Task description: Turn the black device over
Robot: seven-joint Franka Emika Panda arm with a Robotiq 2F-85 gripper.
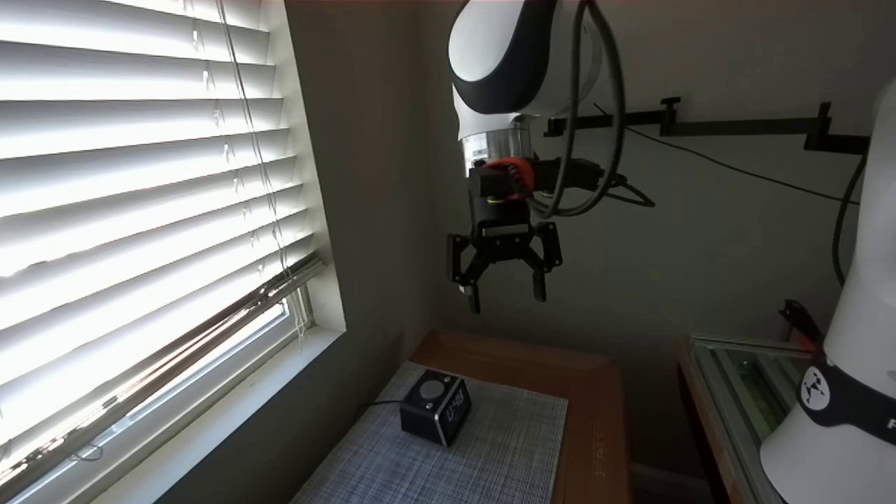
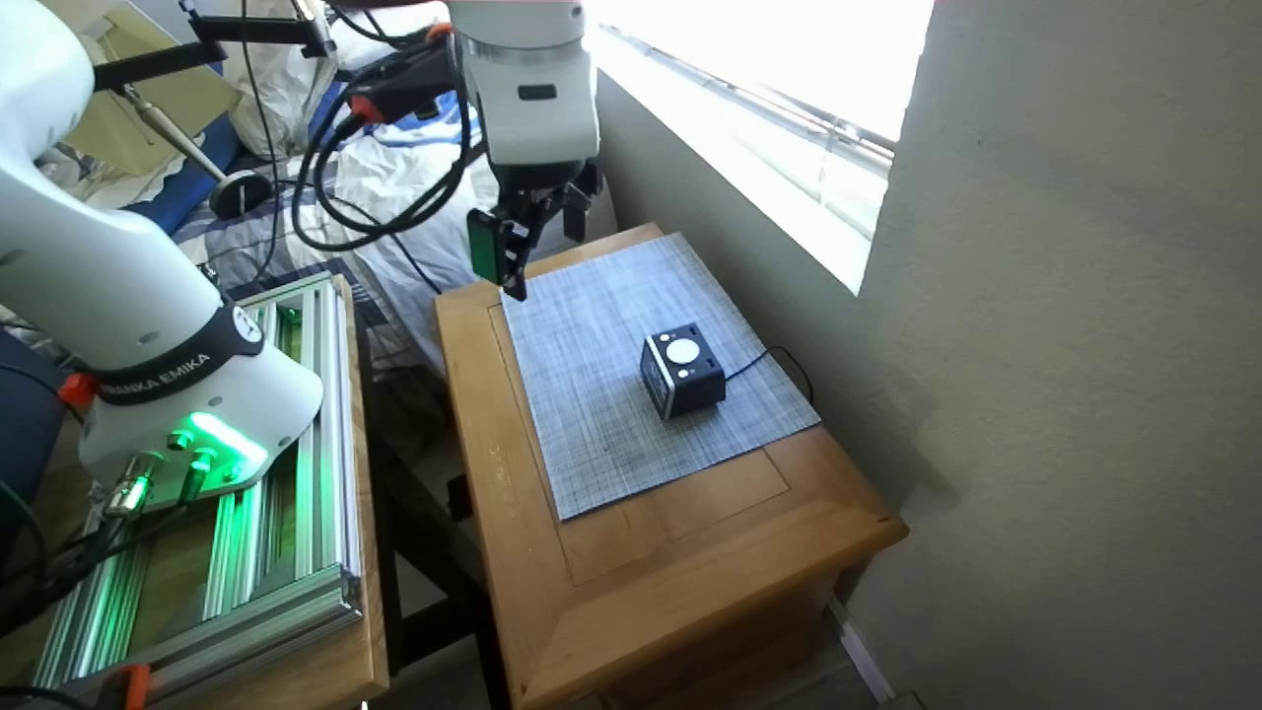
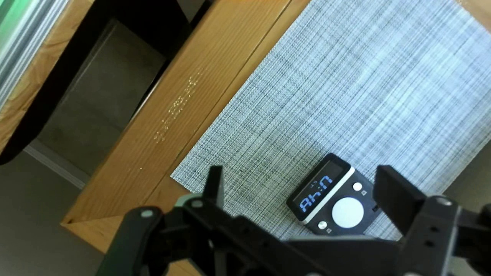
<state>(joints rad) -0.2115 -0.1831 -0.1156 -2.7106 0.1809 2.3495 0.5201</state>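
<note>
Fingers (image 3: 397, 197) spread well apart, and the black two-fingered gripper (image 1: 507, 301) hangs high above the brown wooden table (image 2: 690, 602). Down at the gripper's seven o'clock in an exterior view, there sits the small black boxy device (image 1: 434, 407) with silvery trim, resting on the rectangular grey woven mat (image 2: 592, 394), well apart from the fingers. Over to the wrist view: the device is at four o'clock from centre, its pale round disc (image 3: 348, 212) facing up, blue digits glowing on a dark display (image 3: 317, 188) at the disc's ten o'clock. In an exterior view a thin black cord (image 1: 382, 402) leaves the device at nine o'clock.
</note>
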